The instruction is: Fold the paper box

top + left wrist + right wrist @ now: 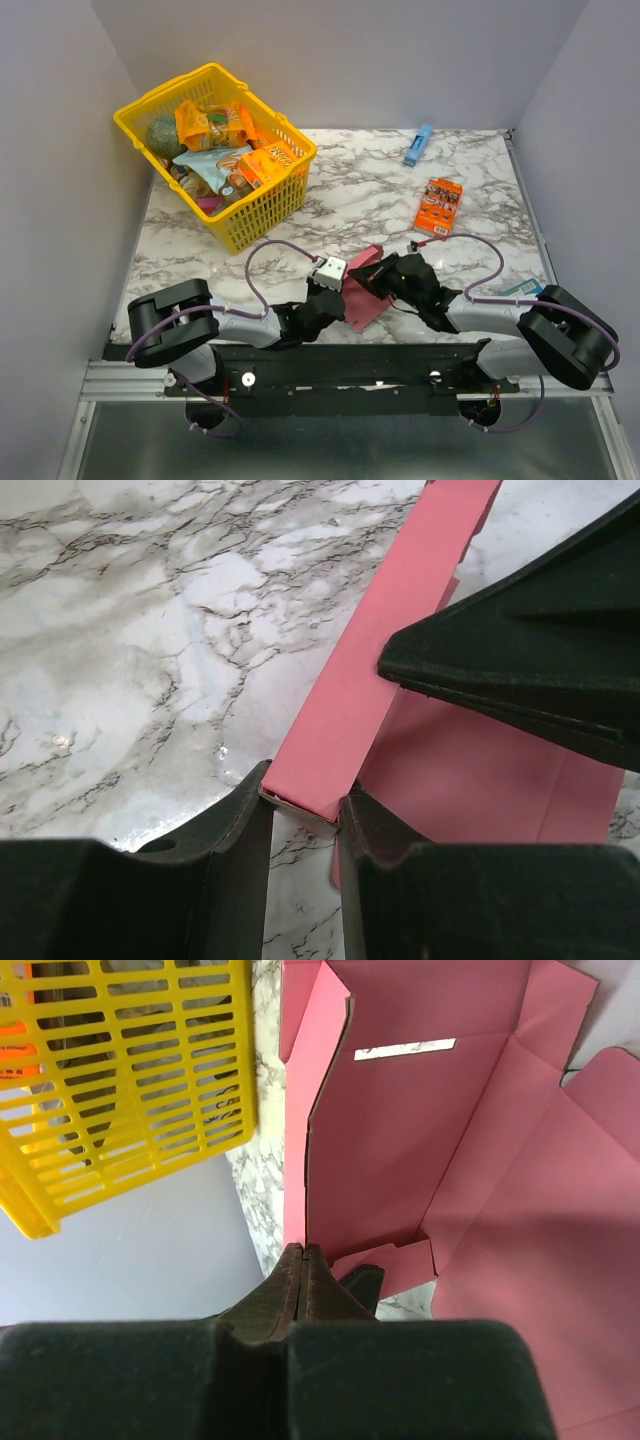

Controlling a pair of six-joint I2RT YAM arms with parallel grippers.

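Mid-fold: paper box [362, 305] showing one side wall standing, other flaps lying open. Its wall end: left tool [305, 800] pinching narrowly. Neighbouring flap: right tool [303, 1250] clamping shut.

A robotics lab booth: marble-print tabletop [370, 190] between plain grey partition walls [340, 60], two arms [250, 325] on an aluminium rail [110, 380].

The left arm [250, 325] and right arm [485, 315] stretch low and inward, wrists nearly meeting. The left tool [303, 802] clamps a wall of the pink thin-card paper box [450, 780]; the right tool [303, 1252] is pinched fully closed.
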